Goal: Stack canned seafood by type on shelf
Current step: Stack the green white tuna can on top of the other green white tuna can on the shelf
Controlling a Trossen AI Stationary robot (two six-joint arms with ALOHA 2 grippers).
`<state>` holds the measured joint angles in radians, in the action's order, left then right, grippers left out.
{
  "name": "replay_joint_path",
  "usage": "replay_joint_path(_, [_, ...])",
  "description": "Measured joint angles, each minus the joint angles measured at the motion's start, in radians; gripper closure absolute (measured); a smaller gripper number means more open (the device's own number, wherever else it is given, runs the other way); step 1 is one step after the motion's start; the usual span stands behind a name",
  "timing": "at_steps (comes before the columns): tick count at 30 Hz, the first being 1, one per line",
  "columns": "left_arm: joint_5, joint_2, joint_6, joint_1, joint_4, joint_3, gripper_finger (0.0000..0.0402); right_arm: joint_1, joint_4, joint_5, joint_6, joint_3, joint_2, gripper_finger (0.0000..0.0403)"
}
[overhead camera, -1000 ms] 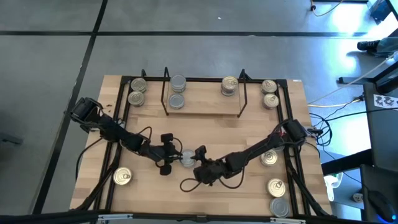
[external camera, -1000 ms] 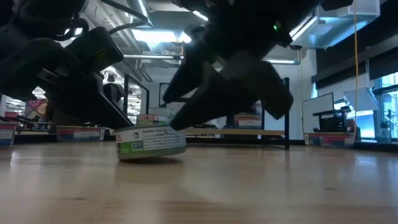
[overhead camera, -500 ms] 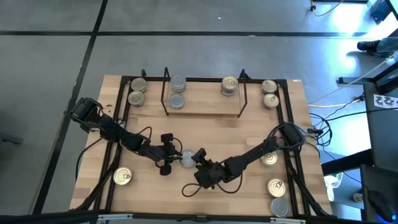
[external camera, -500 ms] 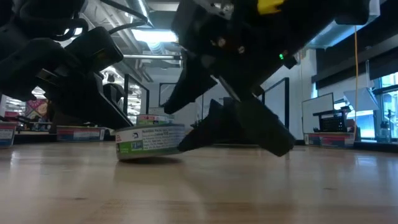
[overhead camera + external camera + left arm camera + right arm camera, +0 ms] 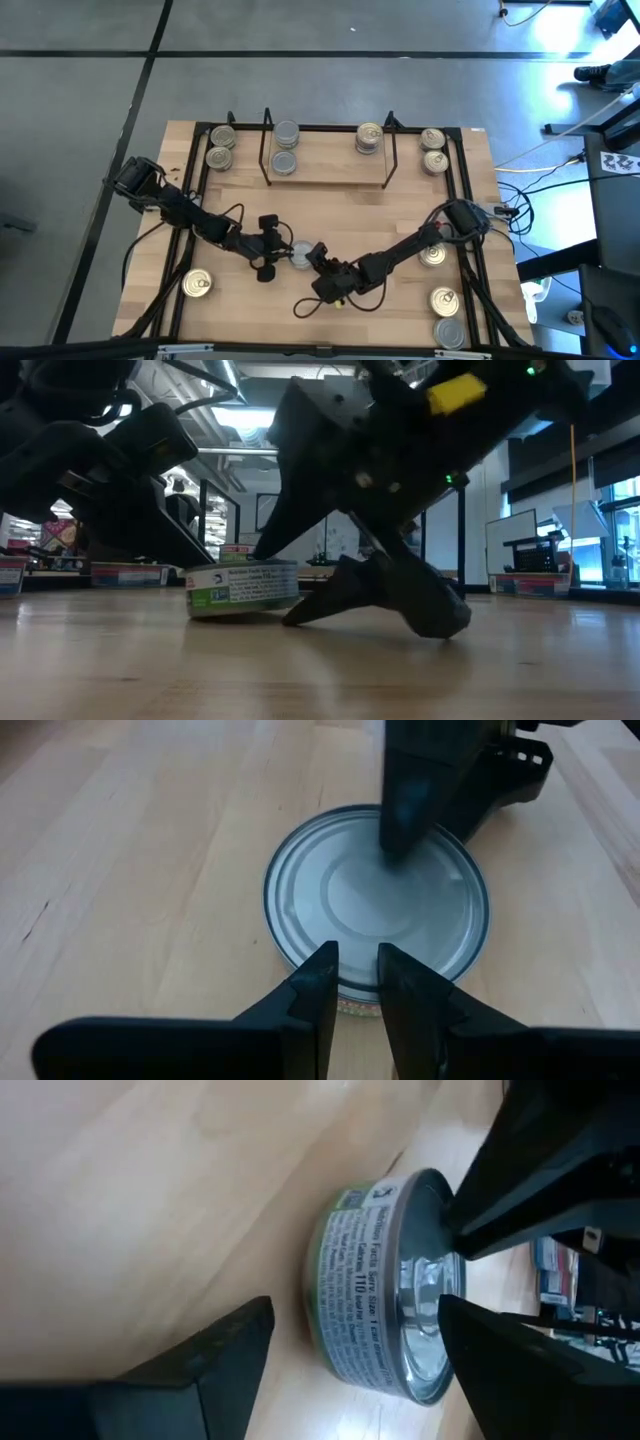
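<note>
Centrally, your left gripper (image 5: 350, 978), fingers nearly pressed together, overhangs a silver-topped tin (image 5: 300, 254); your right gripper (image 5: 350, 1365), spread, flanks it.

A tin (image 5: 300, 256) lies mid-table between the left gripper (image 5: 283, 249) and right gripper (image 5: 318, 254).
</note>
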<state>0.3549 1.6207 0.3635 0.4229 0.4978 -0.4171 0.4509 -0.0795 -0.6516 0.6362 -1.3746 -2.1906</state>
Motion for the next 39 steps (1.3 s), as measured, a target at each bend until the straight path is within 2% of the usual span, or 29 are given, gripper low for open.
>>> replay_joint_path(5, [-0.001,0.001,-0.008,0.0,0.003,0.0,0.0329,-0.024,0.017,0.0,0.022,0.0,-0.002,0.0114])
replay_joint_path(10, [0.0,0.001,-0.008,0.0,0.003,0.0,0.0329,-0.057,0.019,0.064,0.053,0.001,-0.002,0.0114])
replay_joint_path(16, [0.001,0.001,-0.012,0.0,0.004,0.002,0.0329,-0.062,0.062,0.061,0.105,0.004,-0.005,0.0118])
replay_joint_path(19, [0.002,0.0,-0.015,0.0,0.005,0.002,0.0329,-0.065,0.067,0.089,0.103,0.005,-0.005,0.0142])
replay_joint_path(25, [0.012,-0.002,-0.019,0.0,0.014,0.004,0.0329,-0.059,0.089,0.063,0.051,0.005,-0.006,0.023])
replay_joint_path(27, [0.015,-0.005,-0.019,0.0,0.019,0.004,0.0329,-0.059,0.091,0.065,0.028,0.004,-0.006,0.0232])
replay_joint_path(32, [0.006,-0.069,-0.004,0.0,-0.037,0.004,0.0329,-0.056,0.09,0.047,-0.006,0.001,0.006,0.0237])
replay_joint_path(39, [-0.012,-0.264,0.042,0.005,-0.255,0.005,0.0329,-0.071,0.051,0.034,-0.037,0.005,0.076,0.0255])
